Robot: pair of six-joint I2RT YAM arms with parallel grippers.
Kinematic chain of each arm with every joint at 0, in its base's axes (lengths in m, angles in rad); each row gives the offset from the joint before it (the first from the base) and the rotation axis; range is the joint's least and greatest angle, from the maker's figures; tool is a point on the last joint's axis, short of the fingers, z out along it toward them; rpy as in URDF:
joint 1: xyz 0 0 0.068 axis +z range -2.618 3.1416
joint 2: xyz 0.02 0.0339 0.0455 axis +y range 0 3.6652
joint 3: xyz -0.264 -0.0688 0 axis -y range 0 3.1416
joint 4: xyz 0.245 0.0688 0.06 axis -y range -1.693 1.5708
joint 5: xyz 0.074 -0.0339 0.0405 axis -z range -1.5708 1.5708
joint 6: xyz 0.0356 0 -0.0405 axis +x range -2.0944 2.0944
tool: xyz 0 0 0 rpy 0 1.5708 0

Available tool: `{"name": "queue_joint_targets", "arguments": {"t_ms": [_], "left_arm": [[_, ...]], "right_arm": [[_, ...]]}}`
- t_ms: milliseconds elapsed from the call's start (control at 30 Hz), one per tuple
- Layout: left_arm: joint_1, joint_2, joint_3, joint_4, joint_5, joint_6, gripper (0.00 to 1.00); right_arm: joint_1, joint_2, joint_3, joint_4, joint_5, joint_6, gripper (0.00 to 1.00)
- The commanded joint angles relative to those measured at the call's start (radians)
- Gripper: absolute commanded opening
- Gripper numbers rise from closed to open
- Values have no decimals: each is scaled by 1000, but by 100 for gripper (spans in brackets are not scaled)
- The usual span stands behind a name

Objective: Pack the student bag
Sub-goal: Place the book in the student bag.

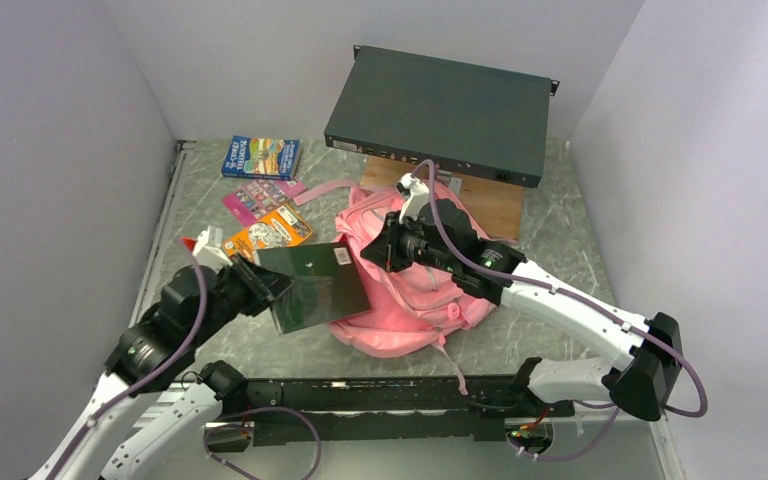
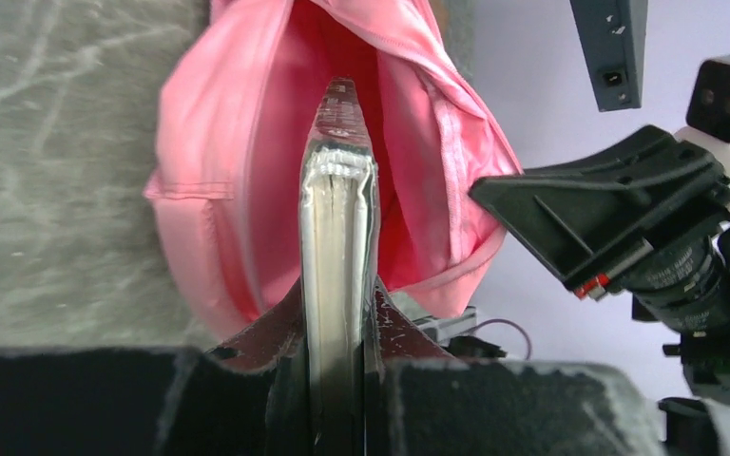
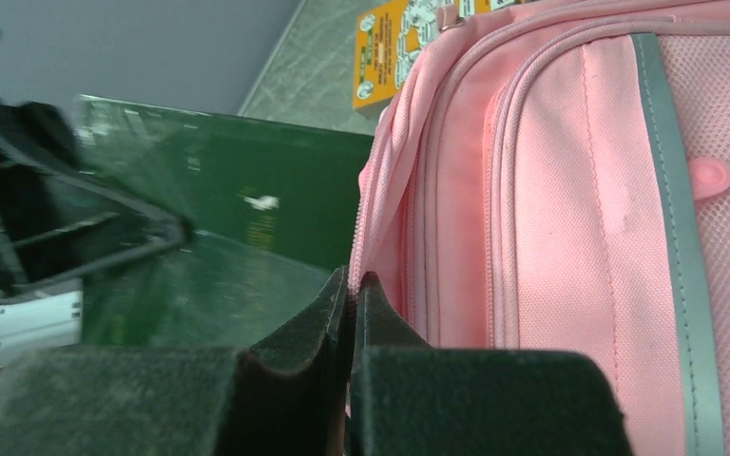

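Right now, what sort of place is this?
Probably a robot test cell, not a classroom: plain grey walls box in a marbled table, a left arm and right arm are bolted at its near edge, and a black rack unit sits behind the student bag.

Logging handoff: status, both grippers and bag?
Left gripper shut on green book, aimed at student bag mouth. Right gripper shut at bag's rim. Mouth open, unobstructed.

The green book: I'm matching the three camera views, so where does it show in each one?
Top external: the green book lies left of centre, tilted, its far edge at the pink backpack.
Left wrist: the book is in the centre, edge-on, pages showing, pointing into the open backpack.
Right wrist: its glossy cover fills the left half, beside the backpack.
Shared landmark: the pink backpack.
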Motion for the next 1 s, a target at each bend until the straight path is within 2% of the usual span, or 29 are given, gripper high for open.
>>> {"name": "queue_joint_targets", "arguments": {"t_ms": [0, 100, 200, 367, 500, 767, 967], "left_arm": [[1, 49, -111, 395, 107, -170, 0], [1, 87, -252, 641, 135, -265, 0], [-1, 141, -362, 907, 89, -314, 0], [-20, 287, -479, 1309, 36, -288, 0], [-72, 404, -511, 1593, 15, -273, 0], [-120, 458, -447, 1531, -62, -223, 0], [-179, 568, -384, 1569, -145, -199, 0]], "right_arm": [[-15, -73, 12, 257, -43, 93, 0], [-20, -74, 16, 279, -63, 132, 0], [-25, -77, 16, 309, -87, 172, 0], [-49, -83, -15, 377, -155, 271, 0], [-67, -91, -46, 418, -183, 319, 0], [-86, -111, -73, 462, -208, 361, 0], [-94, -103, -62, 502, -230, 405, 0]]}}
